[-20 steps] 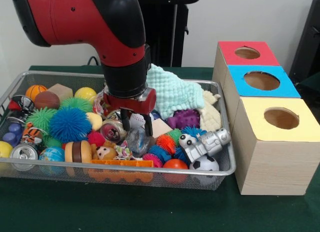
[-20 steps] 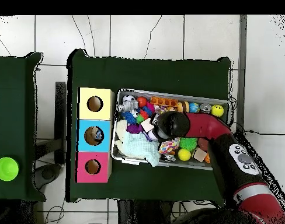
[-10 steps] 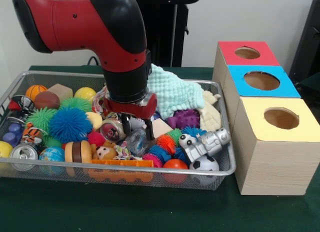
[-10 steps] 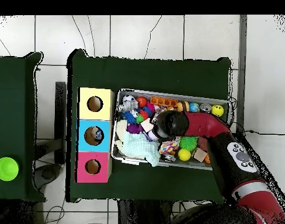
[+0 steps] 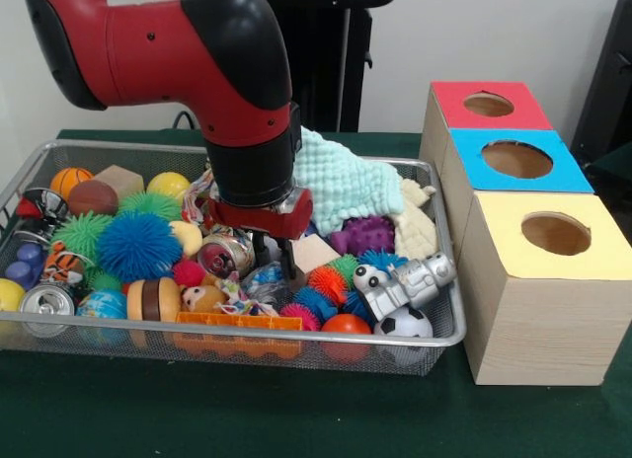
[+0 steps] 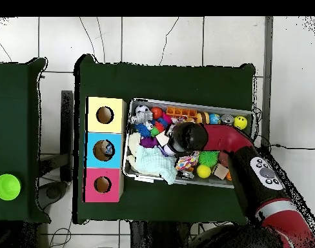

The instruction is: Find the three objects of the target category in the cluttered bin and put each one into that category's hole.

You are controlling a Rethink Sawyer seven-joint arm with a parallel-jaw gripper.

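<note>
My gripper (image 5: 274,260) is down among the clutter in the wire bin (image 5: 247,331), just right of the bin's middle. Its black fingers (image 5: 289,260) are open and straddle a crumpled clear plastic piece (image 5: 265,278). A silver can (image 5: 228,253) lies against its left side and a tan block (image 5: 315,251) against its right. In the overhead view the arm's wrist (image 6: 186,137) covers the gripper. Three boxes with holes stand beside the bin: red (image 5: 489,105), blue (image 5: 516,160), yellow (image 5: 555,234).
A mint cloth (image 5: 341,182) is heaped behind the gripper, with a purple toy (image 5: 363,233) under it. A silver robot toy (image 5: 405,280) and a soccer ball (image 5: 403,325) lie front right. A blue spiky ball (image 5: 136,246) and several other balls fill the left.
The gripper has sunk lower into the clutter, so its fingers now reach down round the clear plastic piece. The arm has shifted slightly to the right.
</note>
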